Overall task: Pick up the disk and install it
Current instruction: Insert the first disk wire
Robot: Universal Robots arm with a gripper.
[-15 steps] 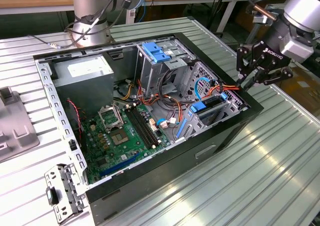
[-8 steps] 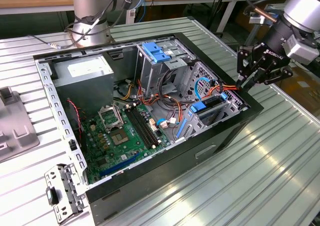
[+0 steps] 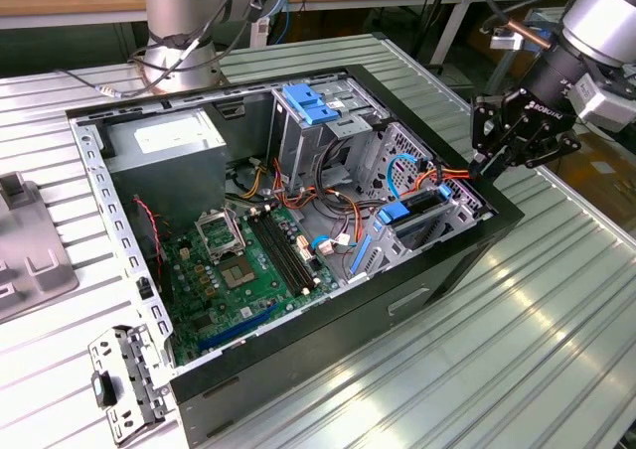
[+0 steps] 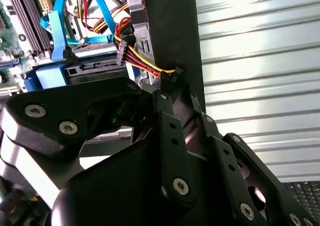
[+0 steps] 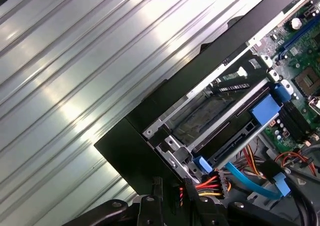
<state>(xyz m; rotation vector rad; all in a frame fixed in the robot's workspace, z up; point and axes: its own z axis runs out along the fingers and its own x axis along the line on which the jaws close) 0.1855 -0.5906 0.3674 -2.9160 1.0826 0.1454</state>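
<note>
Hovering my gripper (image 3: pixel 484 163) at the case (image 3: pixel 437 270) corner beside the disk (image 3: pixel 417 209), already sitting in its bay; can't tell if it's open or closed.

In the second wrist view, the black hand (image 4: pixel 167 88) sat at the case wall (image 4: pixel 170 31), against a bundle of red and yellow wires (image 4: pixel 137 56). The disk (image 4: pixel 75 73) lay beside it under a blue cable (image 4: pixel 60 31). The ribbed metal surface (image 4: pixel 260 76) lay outside.
</note>
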